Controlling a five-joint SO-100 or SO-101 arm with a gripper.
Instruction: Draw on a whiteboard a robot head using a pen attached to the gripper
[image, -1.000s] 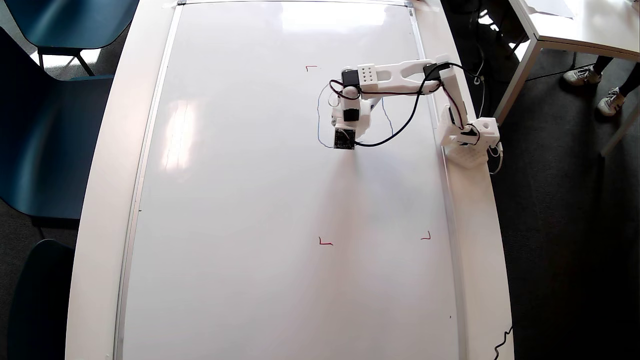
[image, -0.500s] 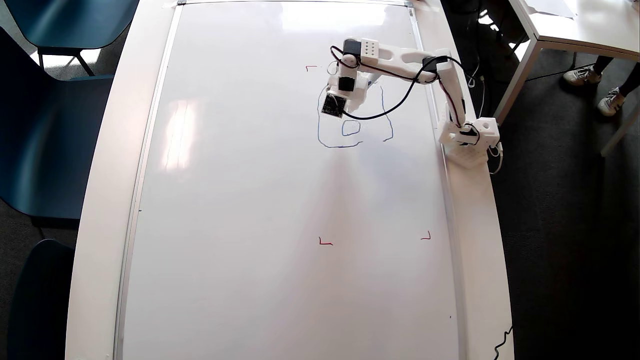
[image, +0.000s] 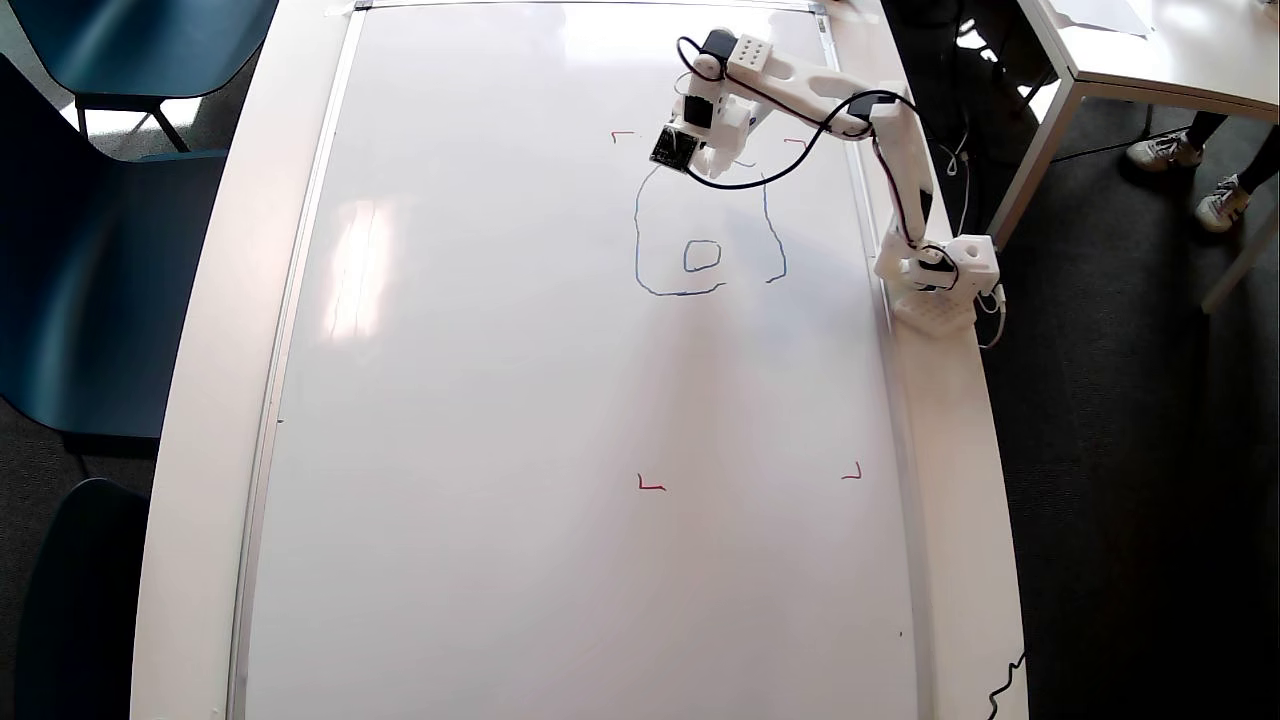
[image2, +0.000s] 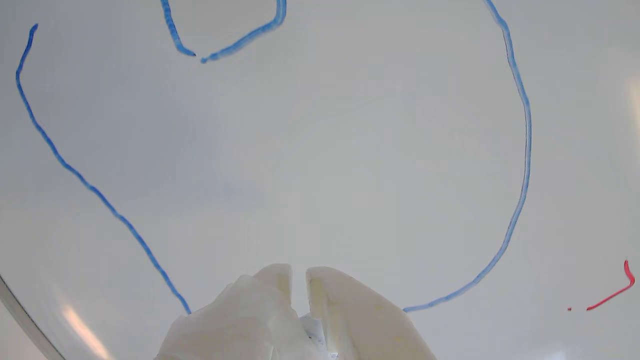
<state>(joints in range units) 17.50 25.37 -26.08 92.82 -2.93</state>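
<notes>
Overhead view: the whiteboard (image: 480, 400) covers the white surface (image: 205, 400); the hand (image: 712, 150) sits over the top edge of the robot head (image: 703, 256) — an unfinished blue outline with one small box inside, between red corner marks (image: 650, 485). No readable writing.

Wrist view: the hand (image2: 299, 274) shows its fingers (image2: 350, 310) nearly pressed together, a thin slit between; the pen cannot be made out. Blue strokes (image2: 522, 150) curve around them.

Pen hidden in both views; robot head (image2: 522, 150) outline cut off by wrist view edge
</notes>
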